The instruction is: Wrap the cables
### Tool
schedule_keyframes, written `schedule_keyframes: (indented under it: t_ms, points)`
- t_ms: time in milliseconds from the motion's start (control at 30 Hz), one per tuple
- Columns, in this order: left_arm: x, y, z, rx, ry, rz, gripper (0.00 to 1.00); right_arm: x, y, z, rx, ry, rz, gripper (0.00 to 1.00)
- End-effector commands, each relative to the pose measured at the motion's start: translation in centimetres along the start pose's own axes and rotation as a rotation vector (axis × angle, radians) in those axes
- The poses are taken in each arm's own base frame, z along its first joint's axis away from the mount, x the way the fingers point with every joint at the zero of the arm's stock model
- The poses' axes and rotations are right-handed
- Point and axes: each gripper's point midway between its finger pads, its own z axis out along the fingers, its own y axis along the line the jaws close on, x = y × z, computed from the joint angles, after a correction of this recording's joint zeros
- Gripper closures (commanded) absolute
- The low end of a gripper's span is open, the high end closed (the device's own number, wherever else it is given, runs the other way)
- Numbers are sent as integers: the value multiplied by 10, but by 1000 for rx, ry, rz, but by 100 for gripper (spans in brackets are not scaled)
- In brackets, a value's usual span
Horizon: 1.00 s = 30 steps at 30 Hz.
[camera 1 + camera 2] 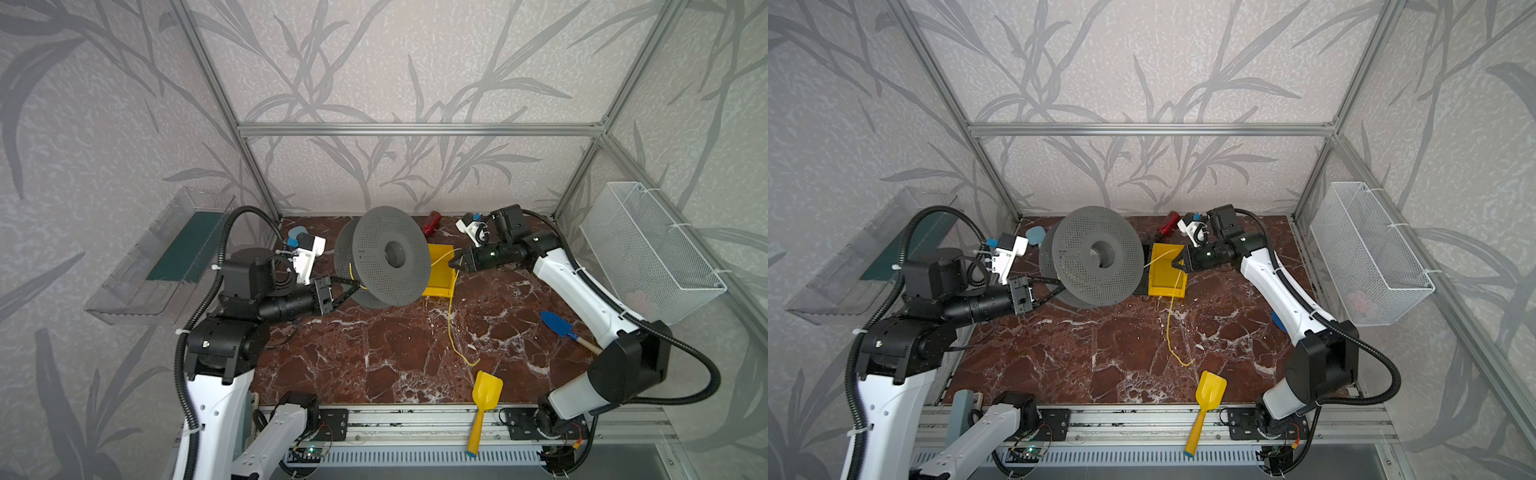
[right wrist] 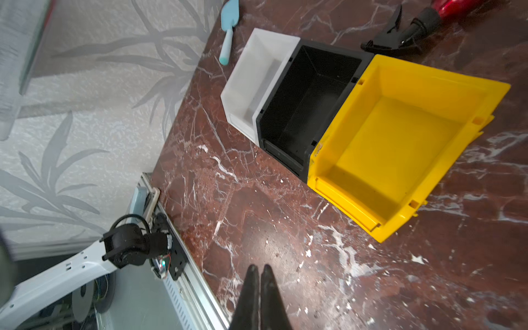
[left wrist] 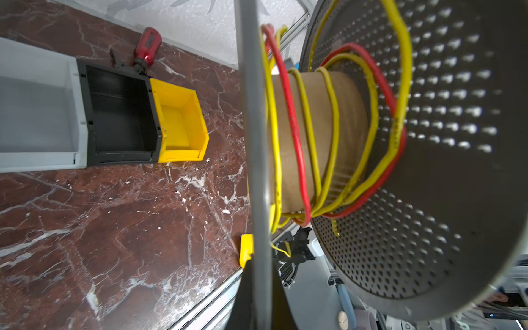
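Note:
A grey perforated spool [image 1: 386, 253] [image 1: 1096, 253] hangs tilted above the marble table. My left gripper [image 1: 356, 286] [image 1: 1061, 286] [image 3: 258, 274] is shut on the rim of its near flange. Loose turns of the thin yellow cable [image 3: 310, 134], together with a red wire [image 3: 294, 137], circle the brown core. From the spool the cable [image 1: 449, 316] [image 1: 1169, 320] runs to my right gripper [image 1: 452, 262] [image 1: 1177, 262], which is shut on it, then hangs to the table. In the right wrist view the right gripper [image 2: 260, 267] shows closed fingers and no cable.
A yellow bin [image 1: 440, 257] [image 2: 385, 160], black bin [image 2: 308, 94] and white bin [image 2: 257, 83] sit side by side behind the spool. A red object with a black head lies at the back. A yellow shovel [image 1: 484, 399] and blue shovel [image 1: 559, 326] lie in front; a mesh basket [image 1: 648, 253] hangs on the right.

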Motion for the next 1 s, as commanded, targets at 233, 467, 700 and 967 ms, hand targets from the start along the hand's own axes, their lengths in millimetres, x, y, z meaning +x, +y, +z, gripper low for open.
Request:
schedule_keyframes:
  t_ms: [233, 467, 700, 967]
  points:
    - [54, 41, 29, -208, 249, 307, 100, -12, -39, -8, 182, 200, 56, 100]
    - [87, 111, 85, -621, 546, 461, 100, -8, 28, 4, 69, 340, -71, 100]
    - [53, 140, 99, -950, 480, 571, 100, -9, 59, -12, -48, 290, -60, 100]
    - [42, 137, 148, -959, 340, 395, 100, 13, 126, -16, -326, 322, -60, 100]
